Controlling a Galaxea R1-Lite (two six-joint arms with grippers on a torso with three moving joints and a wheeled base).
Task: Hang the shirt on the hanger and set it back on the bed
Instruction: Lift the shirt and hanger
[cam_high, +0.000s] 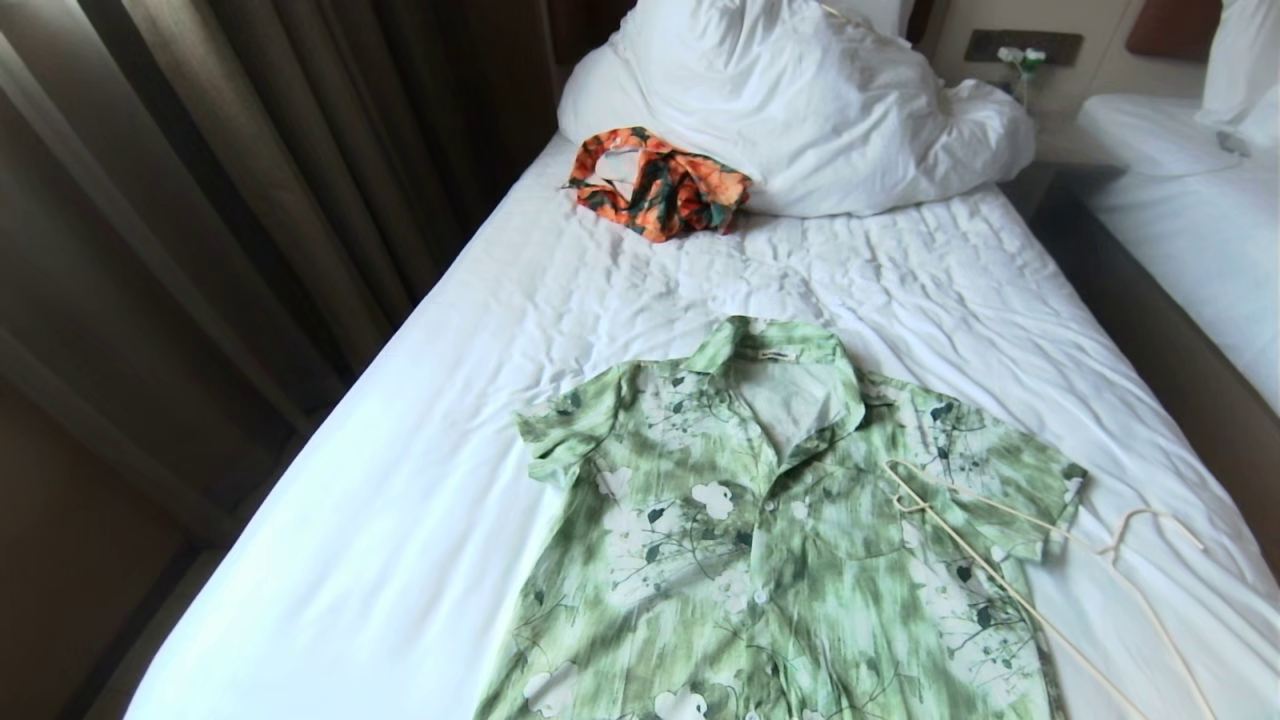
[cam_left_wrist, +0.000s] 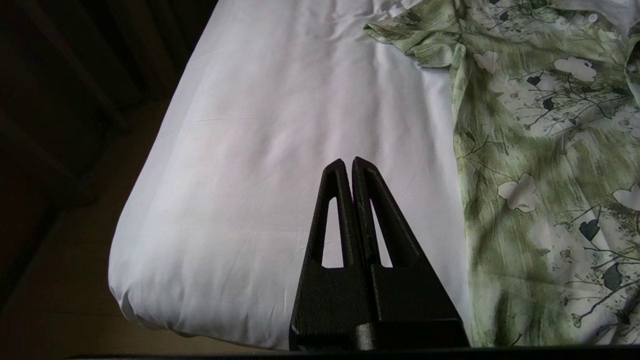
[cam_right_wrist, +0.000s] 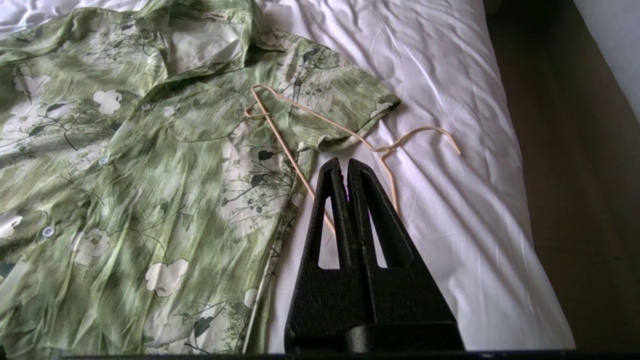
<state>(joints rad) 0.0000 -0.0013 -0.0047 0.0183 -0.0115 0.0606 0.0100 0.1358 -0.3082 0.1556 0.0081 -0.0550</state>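
Note:
The green floral shirt (cam_high: 770, 530) lies flat and face up on the bed (cam_high: 420, 470), collar toward the pillows. The cream wire hanger (cam_high: 1010, 590) rests on the shirt's right sleeve and the sheet, hook (cam_high: 1150, 525) pointing to the bed's right edge. My right gripper (cam_right_wrist: 344, 161) is shut and empty, hovering above the sheet just short of the hanger (cam_right_wrist: 300, 165) beside the shirt (cam_right_wrist: 140, 175). My left gripper (cam_left_wrist: 348, 161) is shut and empty over bare sheet, left of the shirt (cam_left_wrist: 540, 165). Neither arm shows in the head view.
A crumpled orange-and-green garment (cam_high: 660, 185) lies by the white duvet and pillow (cam_high: 800, 100) at the head. Brown curtains (cam_high: 200, 200) hang left of the bed. A gap and a second white bed (cam_high: 1200, 220) lie to the right.

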